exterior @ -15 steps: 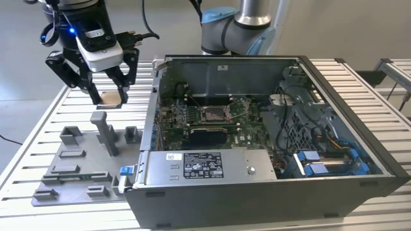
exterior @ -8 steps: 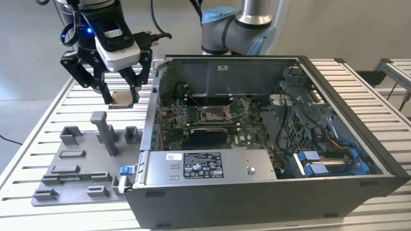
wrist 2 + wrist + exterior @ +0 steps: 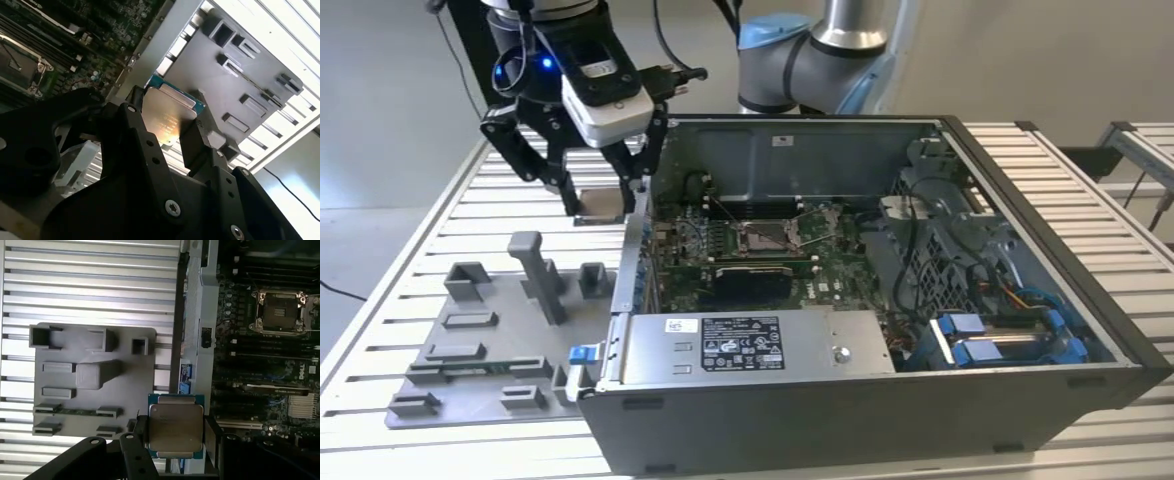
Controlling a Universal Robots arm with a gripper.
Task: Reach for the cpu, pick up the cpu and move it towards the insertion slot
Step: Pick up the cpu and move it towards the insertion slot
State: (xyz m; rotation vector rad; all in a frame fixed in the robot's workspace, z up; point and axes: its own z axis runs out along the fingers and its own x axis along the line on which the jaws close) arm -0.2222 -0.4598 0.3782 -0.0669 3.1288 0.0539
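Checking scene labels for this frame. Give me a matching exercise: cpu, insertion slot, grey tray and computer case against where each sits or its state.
Things:
1. cpu
2. insertion slot
3. grey tray
4. computer case

Places or states:
A. flat on the slatted table, beside the case
B. side open, inside exposed
C. clamped in the gripper, outside the case
D. on the green board inside the case

Pairs: 1-C; 2-D; 3-A; 4-B
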